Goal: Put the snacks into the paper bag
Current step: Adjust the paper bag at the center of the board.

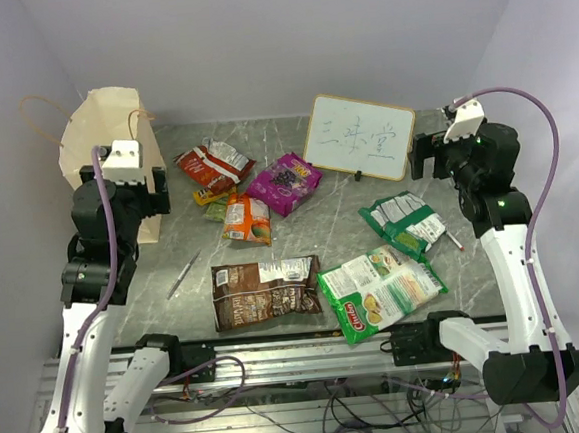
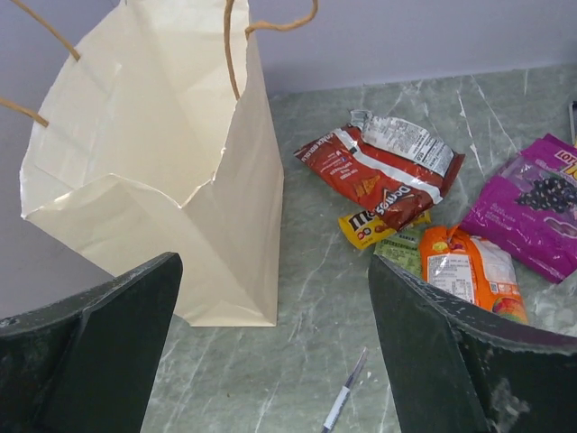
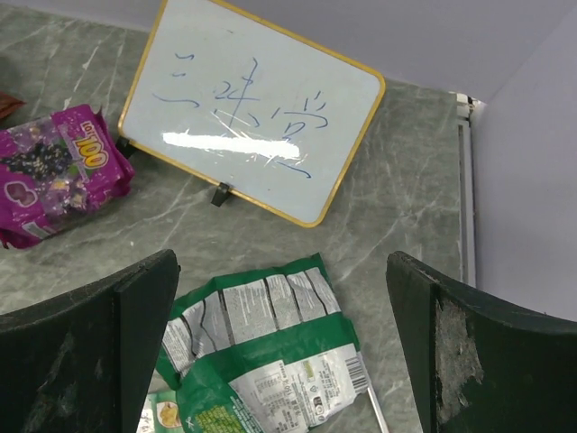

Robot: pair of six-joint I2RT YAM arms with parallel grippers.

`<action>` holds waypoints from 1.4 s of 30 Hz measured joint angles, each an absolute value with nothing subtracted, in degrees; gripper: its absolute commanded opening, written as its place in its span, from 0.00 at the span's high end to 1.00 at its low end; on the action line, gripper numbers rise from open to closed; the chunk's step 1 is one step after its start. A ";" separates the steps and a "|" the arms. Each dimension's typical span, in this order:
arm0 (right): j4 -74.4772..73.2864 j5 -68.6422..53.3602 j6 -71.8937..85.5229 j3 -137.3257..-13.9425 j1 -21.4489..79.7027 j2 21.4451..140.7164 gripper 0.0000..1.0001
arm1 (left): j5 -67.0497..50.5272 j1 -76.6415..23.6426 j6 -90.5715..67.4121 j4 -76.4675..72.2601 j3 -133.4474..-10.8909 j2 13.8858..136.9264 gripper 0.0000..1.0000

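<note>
**Both jaws apart and empty; snacks lie on the desk, bag stands far left**

The bag point(image 1: 113, 140) stands upright at the back-left corner of the desk point(image 1: 291, 241), its mouth open and its cord handles up. The left arm point(image 1: 97, 252) holds its jaws just beside the bag's right wall. In the left wrist view the two fingers point(image 2: 90, 352) are spread wide with nothing between them.

The snacks all lie outside the bag. Right of the bag, at the back, a red packet point(image 1: 213, 165) lies flat with a small yellow packet point(image 1: 211, 195) touching its near edge. An orange packet point(image 1: 247, 220) lies just in front of these, and a purple packet point(image 1: 285, 183) lies beside them on the right. A pen point(image 1: 184, 276) lies alone on the desk nearer the arms. A brown packet point(image 1: 265, 291) lies at the near middle. A large green-and-white packet point(image 1: 381, 292) is just beside it to the right.

A whiteboard point(image 1: 359, 137) with blue writing leans at the back right. In front of it lies a smaller green packet point(image 1: 403, 223), back side up, with a second pen point(image 1: 454, 240) at its right edge.

The right arm point(image 1: 501, 230) holds its jaws above the desk, to the right of the whiteboard. In the right wrist view they are wide apart and hold nothing.
</note>
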State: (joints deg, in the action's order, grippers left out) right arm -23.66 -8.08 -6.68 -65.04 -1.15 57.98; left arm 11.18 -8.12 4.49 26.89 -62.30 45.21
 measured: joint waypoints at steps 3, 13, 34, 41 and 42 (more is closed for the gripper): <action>-23.42 -9.17 -6.68 -64.99 -1.15 58.02 0.00 | 10.20 -7.94 4.78 27.00 -61.32 44.71 0.04; -23.40 -11.29 -6.98 -64.99 -0.56 59.64 0.00 | 8.69 -7.07 5.58 27.75 -60.90 44.25 0.04; -23.55 -13.37 -13.93 -63.75 4.97 64.64 0.00 | -0.47 6.39 2.63 34.46 -70.52 45.63 0.04; -20.86 -14.83 -14.66 -59.35 6.35 64.51 0.00 | -0.45 6.46 2.24 37.04 -77.01 51.46 0.04; -20.47 -15.25 -14.55 -58.67 6.39 64.42 0.00 | -0.30 6.46 2.11 37.32 -77.91 52.60 0.04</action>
